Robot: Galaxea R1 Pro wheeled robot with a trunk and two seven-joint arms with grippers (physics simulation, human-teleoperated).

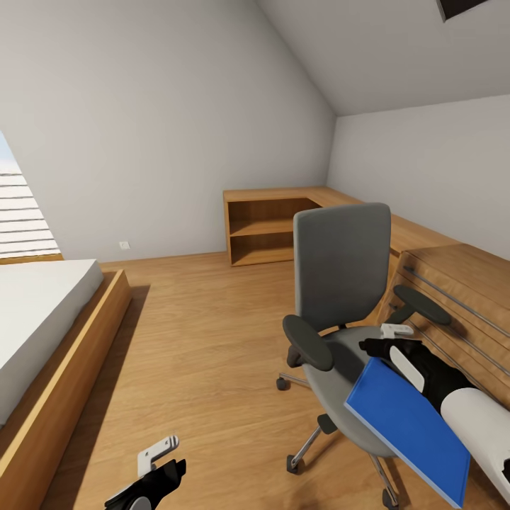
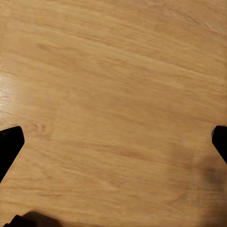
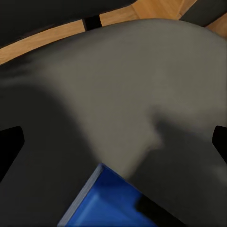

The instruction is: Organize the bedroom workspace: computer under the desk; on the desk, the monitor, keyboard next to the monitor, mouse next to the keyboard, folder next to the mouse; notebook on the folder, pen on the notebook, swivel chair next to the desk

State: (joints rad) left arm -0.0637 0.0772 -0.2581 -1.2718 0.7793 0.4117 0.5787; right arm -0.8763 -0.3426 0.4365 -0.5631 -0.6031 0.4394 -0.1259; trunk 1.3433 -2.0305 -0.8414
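The grey swivel chair (image 1: 342, 269) stands on the wood floor beside the wooden desk (image 1: 467, 283). A blue folder (image 1: 411, 432) lies tilted over the seat's near right side and under my right forearm; its corner (image 3: 101, 203) shows close to the right wrist camera. My right gripper (image 1: 398, 347) hovers over the seat (image 3: 118, 94) between the armrests, its fingers wide apart and open, with nothing between the tips. Low over bare floor at the bottom left, my left gripper (image 1: 159, 460) is open and empty. Monitor, keyboard, mouse, notebook, pen and computer are out of view.
A low bed (image 1: 42, 319) in a wooden frame fills the left side. An open wooden shelf unit (image 1: 262, 227) stands at the back wall and joins the desk run along the right. Wood floor (image 2: 113, 94) stretches between bed and chair.
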